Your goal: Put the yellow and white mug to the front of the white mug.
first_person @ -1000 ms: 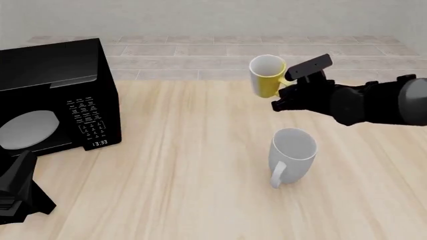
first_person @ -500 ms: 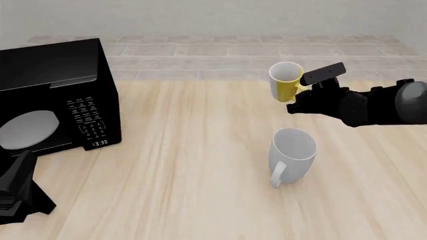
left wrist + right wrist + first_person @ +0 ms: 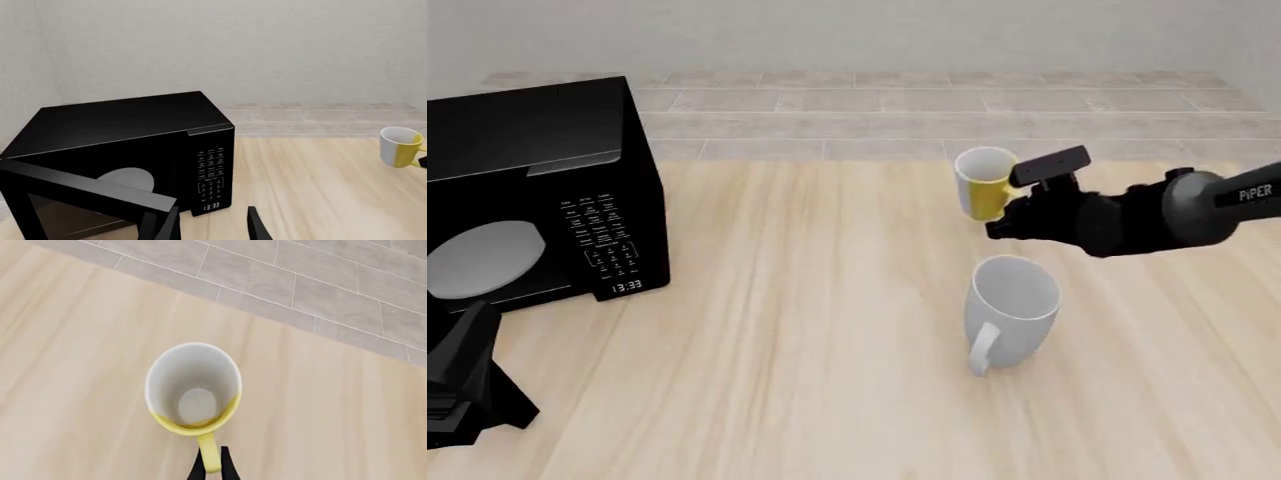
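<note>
One yellow and white mug [image 3: 984,183] — handle between right gripper [image 3: 1010,196] fingertips.

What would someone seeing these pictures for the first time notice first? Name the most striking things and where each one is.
The yellow and white mug stands out first, gripped by its handle in the right tool toward the table's far edge, right of centre. Nearer the camera stands the taller white mug, upright on the wooden table, its handle turned toward the viewer. On the left sits a big black microwave with its door swung open.
</note>
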`<action>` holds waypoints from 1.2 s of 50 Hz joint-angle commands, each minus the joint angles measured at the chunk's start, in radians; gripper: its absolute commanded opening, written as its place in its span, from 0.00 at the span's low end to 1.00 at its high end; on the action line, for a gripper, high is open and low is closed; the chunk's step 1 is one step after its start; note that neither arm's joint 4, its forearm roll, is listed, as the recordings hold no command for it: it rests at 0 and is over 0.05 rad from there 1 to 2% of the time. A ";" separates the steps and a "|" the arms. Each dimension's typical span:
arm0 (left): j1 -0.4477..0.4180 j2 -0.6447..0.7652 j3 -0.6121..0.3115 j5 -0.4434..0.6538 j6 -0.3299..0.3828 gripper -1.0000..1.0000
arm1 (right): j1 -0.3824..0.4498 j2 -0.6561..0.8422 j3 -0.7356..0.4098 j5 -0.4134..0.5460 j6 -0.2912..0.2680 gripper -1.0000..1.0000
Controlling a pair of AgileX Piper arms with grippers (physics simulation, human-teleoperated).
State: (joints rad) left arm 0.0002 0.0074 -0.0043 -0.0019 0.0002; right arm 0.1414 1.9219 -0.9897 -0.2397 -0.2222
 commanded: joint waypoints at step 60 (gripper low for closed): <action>0.005 -0.001 0.000 0.000 0.001 1.00 | -0.027 -0.119 0.064 0.013 -0.005 1.00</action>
State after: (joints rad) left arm 0.0033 0.0067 -0.0044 -0.0017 0.0009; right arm 0.1107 1.9001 -0.9774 -0.2304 -0.2165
